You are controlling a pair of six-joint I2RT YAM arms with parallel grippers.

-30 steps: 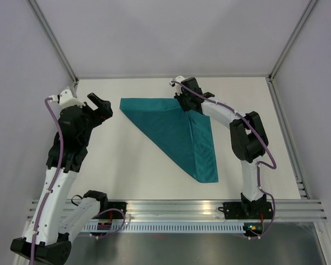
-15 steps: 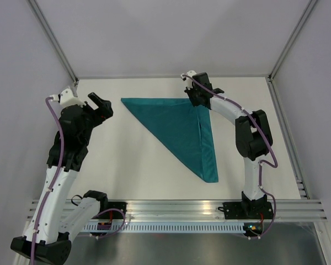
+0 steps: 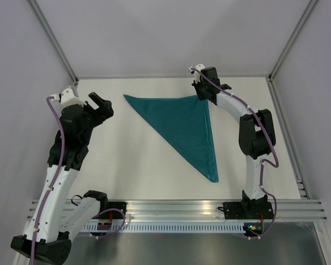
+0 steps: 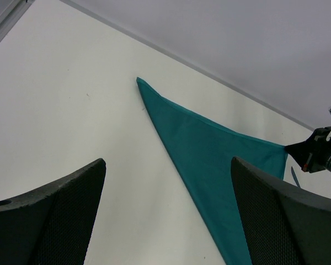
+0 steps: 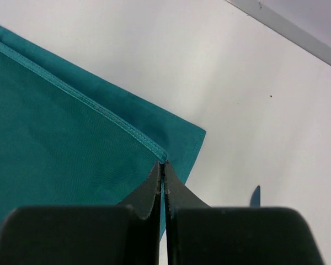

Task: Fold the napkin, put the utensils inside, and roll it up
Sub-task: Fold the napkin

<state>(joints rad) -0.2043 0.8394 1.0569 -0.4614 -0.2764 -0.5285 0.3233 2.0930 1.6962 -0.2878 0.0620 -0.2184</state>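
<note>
A: Left claw (image 3: 102, 105)?
B: Wide open, empty. It hangs left of the napkin (image 3: 182, 124), well apart from it.
A: Napkin itself?
B: Folded into a teal triangle, its far right corner held up off the table (image 3: 127, 160).
A: Right claw (image 3: 201, 95)?
B: Closed tight, pinching the napkin's far right corner at the hem. Lower layer peeks out just past it.

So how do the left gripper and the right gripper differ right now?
The left gripper is open, its fingers wide apart, and holds nothing; the right gripper is shut on the napkin, pinching its far right corner. The left gripper sits off to the left of the napkin's far left tip, apart from the cloth; the right gripper touches it. Both are over the far part of the table.
</note>
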